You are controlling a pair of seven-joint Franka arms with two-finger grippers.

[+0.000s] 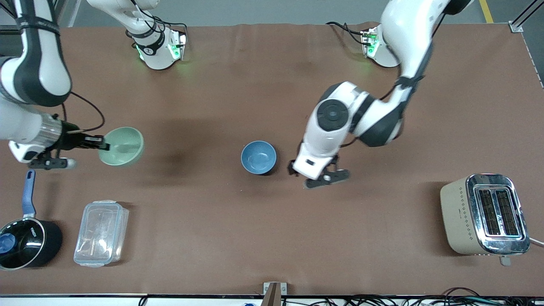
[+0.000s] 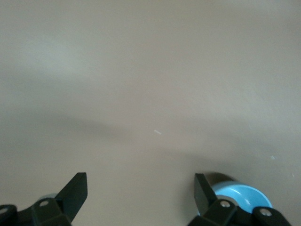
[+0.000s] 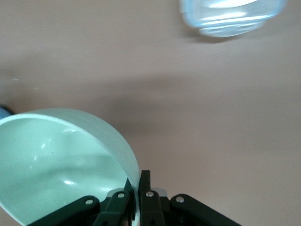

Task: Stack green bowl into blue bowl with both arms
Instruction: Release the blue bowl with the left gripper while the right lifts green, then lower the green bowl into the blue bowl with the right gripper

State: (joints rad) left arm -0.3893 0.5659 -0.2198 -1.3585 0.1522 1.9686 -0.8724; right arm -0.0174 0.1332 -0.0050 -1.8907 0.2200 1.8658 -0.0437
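From the front, the right pincer [image 1: 102, 146] held the green bowl [image 1: 122, 145] by its rim, tilted above the worktop [image 1: 212, 221]; the blue bowl [image 1: 258, 157] sat mid-worktop, beside the left pincer [image 1: 327, 178]. The left wrist view showed that pincer wide open and empty. The right wrist view confirmed fingers clamped on the rim. The carry seemed underway; next, bring green over blue.

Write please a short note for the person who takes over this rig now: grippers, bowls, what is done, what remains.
Right gripper: shut on the rim of the green bowl, holding it tilted in the air, toward the right arm's end of the table.
Left gripper: open, empty, raised beside the blue bowl.
Blue bowl: upright on the table, mid-table, empty.
Done: green bowl picked up.
Left: carry it over the blue bowl and set it inside.
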